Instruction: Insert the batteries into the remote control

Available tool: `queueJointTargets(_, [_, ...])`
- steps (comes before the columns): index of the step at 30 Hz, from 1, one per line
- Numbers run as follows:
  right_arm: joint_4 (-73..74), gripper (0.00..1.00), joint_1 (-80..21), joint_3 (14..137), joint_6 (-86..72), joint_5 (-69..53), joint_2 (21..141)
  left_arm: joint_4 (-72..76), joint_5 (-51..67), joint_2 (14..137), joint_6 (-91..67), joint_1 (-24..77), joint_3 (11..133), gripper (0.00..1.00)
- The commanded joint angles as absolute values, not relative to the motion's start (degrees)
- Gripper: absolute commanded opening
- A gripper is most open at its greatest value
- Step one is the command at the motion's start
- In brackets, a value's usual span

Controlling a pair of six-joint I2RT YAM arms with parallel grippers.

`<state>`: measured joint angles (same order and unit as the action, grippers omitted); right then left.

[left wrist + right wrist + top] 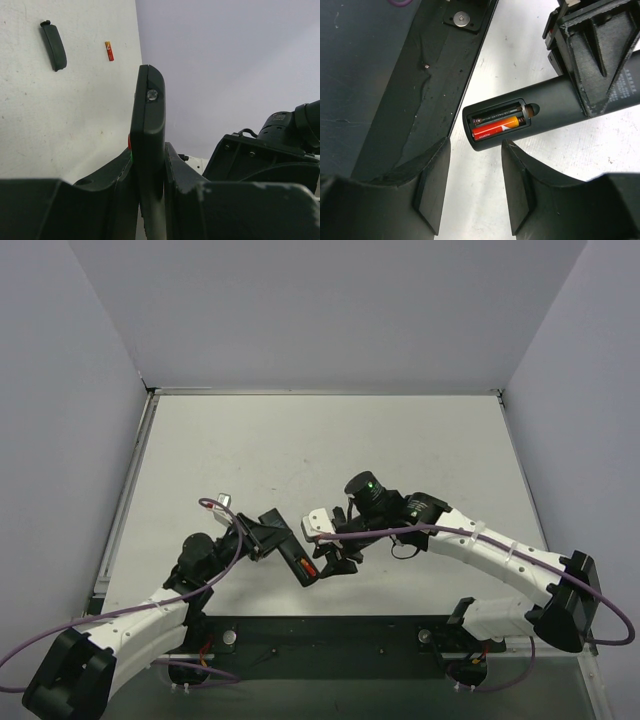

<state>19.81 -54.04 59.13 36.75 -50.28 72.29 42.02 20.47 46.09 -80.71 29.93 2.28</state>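
My left gripper [148,157] is shut on the black remote control [148,115] and holds it edge-on above the table; it also shows in the top view [275,535]. In the right wrist view the remote [560,102] has its battery bay open. One red battery [495,128] sits in the bay, and the slot beside it holds a dark battery. My right gripper [476,146] is open and empty, just short of the remote's open end, seen from above too [335,560]. A second red battery [109,51] lies loose on the table.
The small black flat cover [53,46] lies on the white table near the loose battery. The dark strip of the table's near edge [420,75] runs beside the remote. The right arm's wrist [280,145] is close to the left gripper.
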Motion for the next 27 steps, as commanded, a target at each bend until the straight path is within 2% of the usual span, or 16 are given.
queueJointTargets(1, [17.75,0.39,-54.76,60.47,38.67,-54.23,73.74,46.94,21.53,44.91,-81.47,29.71,5.62,0.0])
queueJointTargets(27, [15.91,0.37,-55.63,61.7,39.37,-54.84,74.97,47.37,21.8,43.68,-82.88,29.71,5.89,0.0])
